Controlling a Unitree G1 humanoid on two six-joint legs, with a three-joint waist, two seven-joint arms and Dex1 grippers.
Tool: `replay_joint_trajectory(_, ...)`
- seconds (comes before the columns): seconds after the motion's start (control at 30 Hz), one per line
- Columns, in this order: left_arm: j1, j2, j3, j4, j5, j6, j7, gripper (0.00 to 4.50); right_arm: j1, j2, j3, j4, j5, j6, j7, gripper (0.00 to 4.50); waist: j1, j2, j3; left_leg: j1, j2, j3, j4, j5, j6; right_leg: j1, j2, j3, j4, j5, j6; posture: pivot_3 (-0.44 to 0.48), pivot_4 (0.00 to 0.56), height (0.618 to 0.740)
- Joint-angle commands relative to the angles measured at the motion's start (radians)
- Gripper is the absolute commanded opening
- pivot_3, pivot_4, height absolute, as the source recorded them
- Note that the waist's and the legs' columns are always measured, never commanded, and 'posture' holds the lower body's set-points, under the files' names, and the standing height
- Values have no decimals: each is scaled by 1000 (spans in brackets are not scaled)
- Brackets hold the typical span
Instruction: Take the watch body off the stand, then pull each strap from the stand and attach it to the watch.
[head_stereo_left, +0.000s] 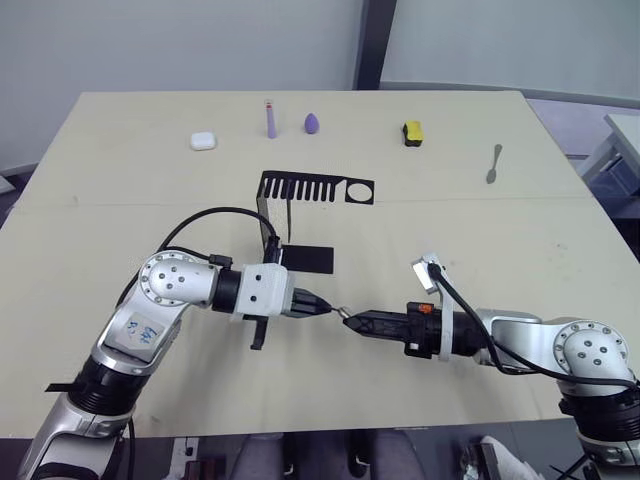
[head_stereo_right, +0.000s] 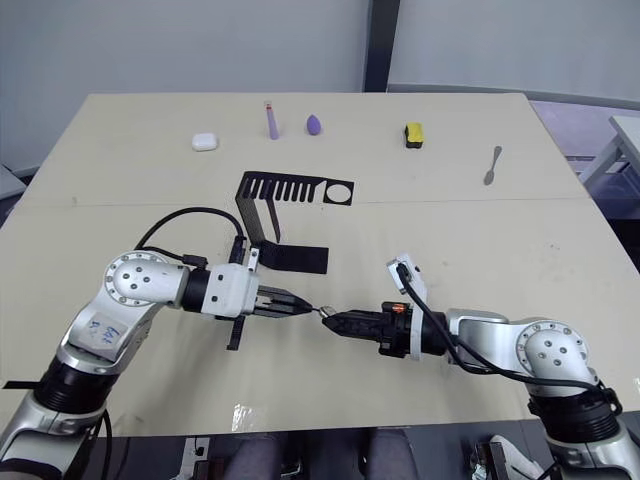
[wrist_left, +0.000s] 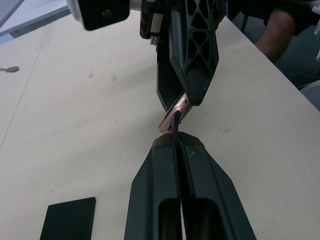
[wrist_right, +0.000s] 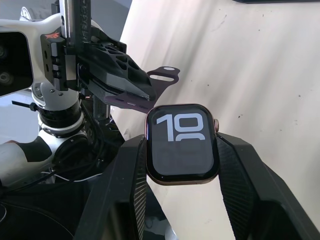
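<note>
My right gripper (head_stereo_left: 350, 320) is shut on the watch body (wrist_right: 182, 145), a rounded-square case with a black screen showing white digits and a coppery rim. Its fingers clamp the case from both sides. My left gripper (head_stereo_left: 318, 308) is shut on a thin dark purple strap (wrist_right: 161, 76), which runs edge-on between its fingers (wrist_left: 176, 125). The two grippers face each other tip to tip above the table's front middle. The strap's end meets the watch body's edge (wrist_left: 174, 113). The black stand (head_stereo_left: 305, 188) stands behind them, its comb top pointing right.
Along the table's back lie a white case (head_stereo_left: 203, 141), a lilac stick (head_stereo_left: 270, 120), a purple egg-shaped piece (head_stereo_left: 313, 123), a yellow-black block (head_stereo_left: 412, 133) and a spoon (head_stereo_left: 494, 163). The stand's flat foot (head_stereo_left: 312, 259) lies just behind the left gripper.
</note>
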Motion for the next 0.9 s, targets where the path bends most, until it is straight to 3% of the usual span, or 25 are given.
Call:
replay_joint_trajectory(0.03, -27, -8, -9, -29, 6, -6, 11, 0, -4, -1, 7, -42, 36, -10, 4, 1525, 0, 0, 0, 0, 0, 0, 0, 0, 0, 0, 0, 0, 0, 0, 0, 0, 150, 740)
replay_joint_trajectory(0.9, -73, -55, -108, -101, 140, 10, 36, 0, -2, -4, 30, -38, 75, -21, -21, 1525, 2, 0, 0, 0, 0, 0, 2, 0, 0, 0, 0, 0, 0, 0, 0, 0, 150, 740)
